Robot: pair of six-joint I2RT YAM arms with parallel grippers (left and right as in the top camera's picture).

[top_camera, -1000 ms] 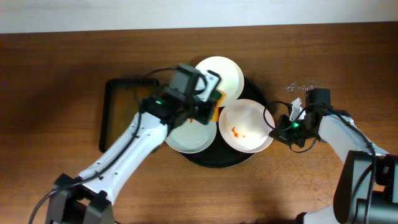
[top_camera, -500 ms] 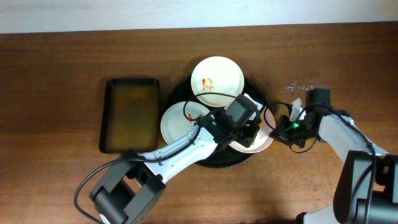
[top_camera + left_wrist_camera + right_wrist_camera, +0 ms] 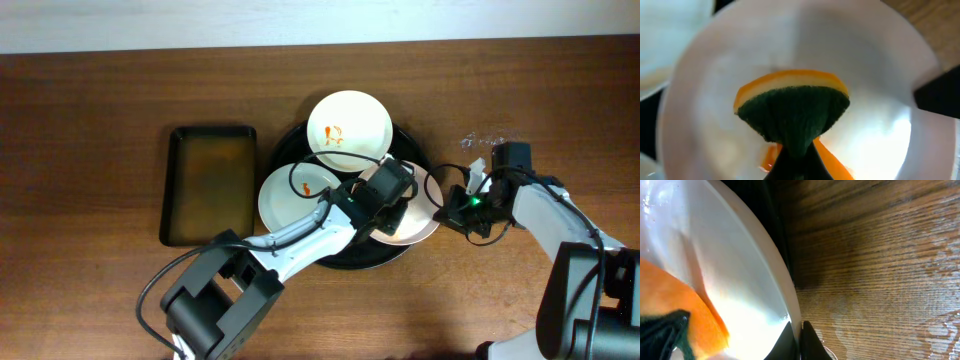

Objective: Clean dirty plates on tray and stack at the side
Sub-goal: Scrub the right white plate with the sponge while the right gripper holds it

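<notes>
Wood table [image 3: 90, 130] under both arms. Black round tray [image 3: 338, 262] lies beneath the left pincer [image 3: 796, 152] and just beside the right pincer [image 3: 799, 340]. A rectangular tray [image 3: 208, 183] sits well apart from both. Three plates are on the round tray. The top plate [image 3: 348, 122] and left plate [image 3: 285, 195], both orange-smeared, are near the left pincer, and the right plate [image 3: 422, 225] is directly under it. Left pincer pinches a sponge [image 3: 792, 112], orange face against that plate. Right pincer is clamped on the same plate's rim.
</notes>
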